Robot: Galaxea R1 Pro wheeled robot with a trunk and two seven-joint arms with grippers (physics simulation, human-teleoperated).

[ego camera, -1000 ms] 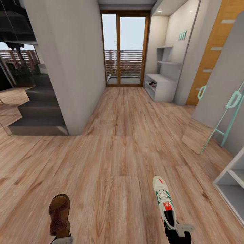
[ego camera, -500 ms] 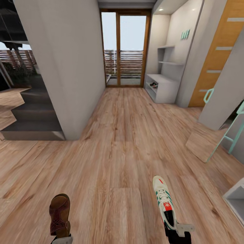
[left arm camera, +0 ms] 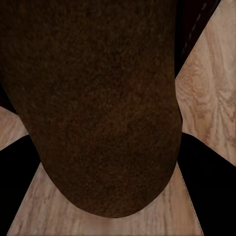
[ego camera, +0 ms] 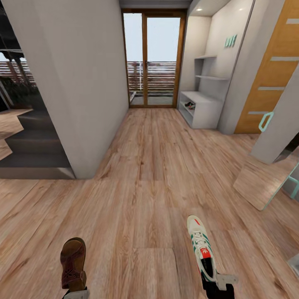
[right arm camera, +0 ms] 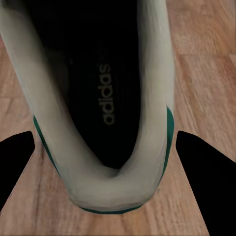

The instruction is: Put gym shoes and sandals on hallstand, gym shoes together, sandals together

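A brown sandal (ego camera: 73, 262) hangs over the corridor floor (ego camera: 149, 174) at the head view's lower left, with my left gripper (ego camera: 77, 292) shut on its heel end. A white gym shoe (ego camera: 201, 246) with green stripes and a red tongue label is at the lower right, my right gripper (ego camera: 214, 280) shut on its heel. The left wrist view shows the sandal's dark sole (left arm camera: 98, 108) between the black fingers (left arm camera: 206, 182). The right wrist view shows the shoe's heel (right arm camera: 113, 191). The pale hallstand (ego camera: 205, 110) stands far ahead on the right; small footwear (ego camera: 189, 105) lies in its shelf slot.
A thick grey wall block (ego camera: 74, 83) juts in on the left, with dark steps (ego camera: 33, 153) beside it. Wood-framed glass doors (ego camera: 151, 58) close the corridor's end. On the right are an orange door (ego camera: 274, 74) and a panel with a teal handle (ego camera: 265, 121).
The whole view has shifted: the hallstand and side walls have drawn nearer, and the white shelf and teal ladder at right slid mostly out of frame. Both shoes stay held as before.
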